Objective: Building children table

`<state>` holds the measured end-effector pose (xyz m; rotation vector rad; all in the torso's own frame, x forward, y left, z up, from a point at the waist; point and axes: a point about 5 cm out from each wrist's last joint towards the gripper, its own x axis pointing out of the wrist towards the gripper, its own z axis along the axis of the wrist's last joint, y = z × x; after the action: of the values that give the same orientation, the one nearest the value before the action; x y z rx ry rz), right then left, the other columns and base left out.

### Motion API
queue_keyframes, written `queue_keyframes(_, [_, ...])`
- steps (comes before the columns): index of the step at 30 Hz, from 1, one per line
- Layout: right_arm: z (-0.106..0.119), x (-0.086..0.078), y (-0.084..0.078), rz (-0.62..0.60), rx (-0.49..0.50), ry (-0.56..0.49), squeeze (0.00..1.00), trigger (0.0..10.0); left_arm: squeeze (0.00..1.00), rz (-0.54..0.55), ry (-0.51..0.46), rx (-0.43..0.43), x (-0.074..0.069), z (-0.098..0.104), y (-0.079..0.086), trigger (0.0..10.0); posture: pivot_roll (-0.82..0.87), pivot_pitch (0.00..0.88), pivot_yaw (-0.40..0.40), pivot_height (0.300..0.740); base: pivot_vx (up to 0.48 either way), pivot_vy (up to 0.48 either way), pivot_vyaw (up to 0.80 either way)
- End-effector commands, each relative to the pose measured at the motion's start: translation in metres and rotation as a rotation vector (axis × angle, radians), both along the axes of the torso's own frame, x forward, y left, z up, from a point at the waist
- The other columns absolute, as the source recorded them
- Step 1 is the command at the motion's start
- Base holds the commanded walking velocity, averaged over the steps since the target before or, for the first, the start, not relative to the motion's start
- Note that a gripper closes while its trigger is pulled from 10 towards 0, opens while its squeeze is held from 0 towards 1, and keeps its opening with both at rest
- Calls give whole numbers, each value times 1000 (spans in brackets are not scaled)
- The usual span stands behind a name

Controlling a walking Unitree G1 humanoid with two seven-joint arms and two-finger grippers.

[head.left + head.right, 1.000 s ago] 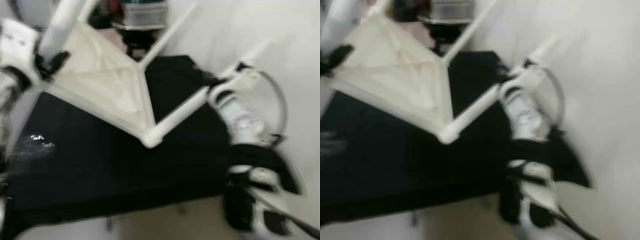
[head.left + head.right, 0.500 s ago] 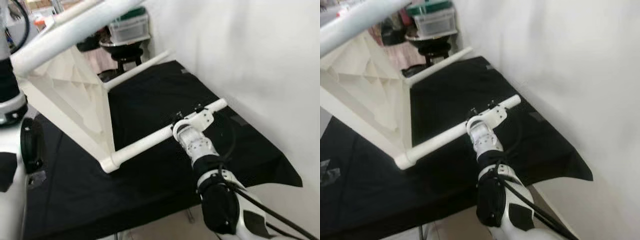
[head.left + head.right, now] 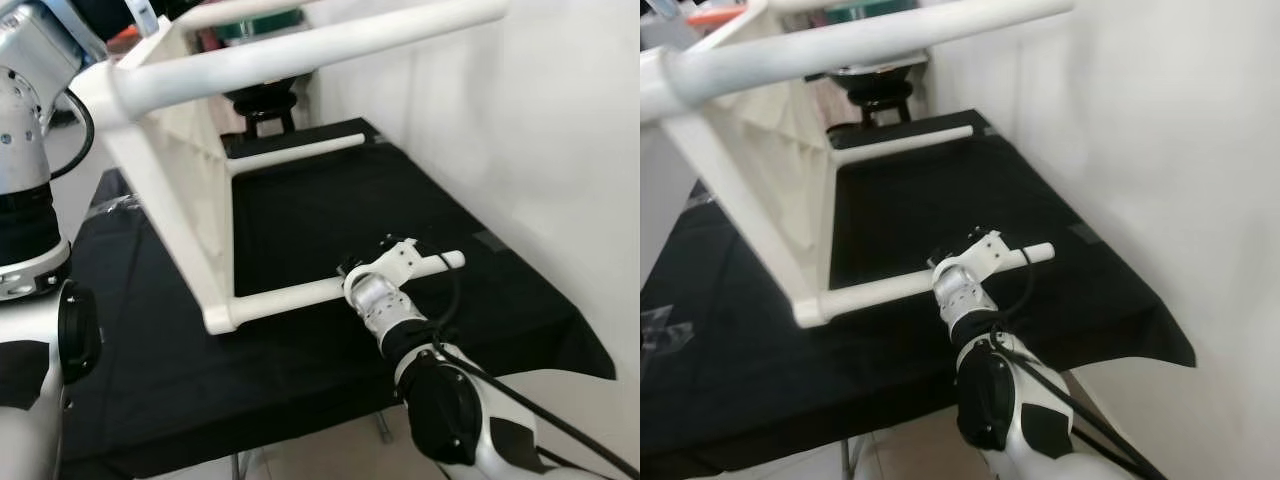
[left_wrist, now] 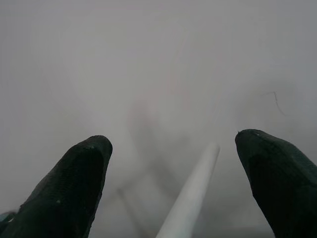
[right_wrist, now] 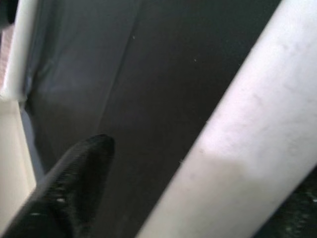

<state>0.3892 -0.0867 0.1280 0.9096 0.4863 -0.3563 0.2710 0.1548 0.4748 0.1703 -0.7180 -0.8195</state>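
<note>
A white children's table stands on its side on a black cloth-covered worktop [image 3: 330, 200]. Its top panel [image 3: 190, 200] is upright, and the legs point toward the wall. My right gripper [image 3: 385, 262] is open around the near lower leg [image 3: 285, 295], close to its free end. In the right wrist view that leg [image 5: 237, 148] runs past a black finger [image 5: 74, 193]. An upper leg [image 3: 320, 45] juts out overhead. My left arm [image 3: 25, 110] is raised beside the panel. In the left wrist view the left gripper [image 4: 173, 173] is open, with a white leg [image 4: 190, 198] beyond it.
A white wall [image 3: 540, 120] runs close along the right side of the worktop. At the back stands a dark stool [image 3: 262, 100] with a clear box on it. The cloth's front edge [image 3: 300, 420] hangs over pale floor.
The view has shifted and sharpened. The table has tipped from a slant to standing on its side, and the leg in my right gripper has come down close to the cloth.
</note>
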Motion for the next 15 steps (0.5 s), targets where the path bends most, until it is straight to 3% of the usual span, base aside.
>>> queue_keyframes(1, [-5, -1, -8, -51, 16, 23, 1000, 10000, 0, -9, 18, -10, -1, -3, 1, 10000, 128, 36, 42, 740, 0, 0, 0])
queue_keyframes(5, [16, 9, -25, -117, 54, -53, 1000, 10000, 0, -11, 29, -12, -4, -9, 2, 10000, 113, 38, 37, 740, 0, 0, 0])
queue_keyframes(9, [27, 14, -30, -85, 64, -99, 1000, 10000, 0, -19, 32, -8, -5, -13, 0, 10000, 99, 43, 7, 740, 0, 0, 0])
queue_keyframes(13, [30, 15, -32, -44, 52, -111, 1000, 10000, 0, -23, 36, -10, -6, -17, -2, 10000, 79, 50, -23, 740, 0, 0, 0])
queue_keyframes(15, [27, 7, -41, -46, 68, -106, 1000, 10000, 0, -29, 49, -12, -9, -25, -3, 10000, 73, 56, -41, 740, 0, 0, 0])
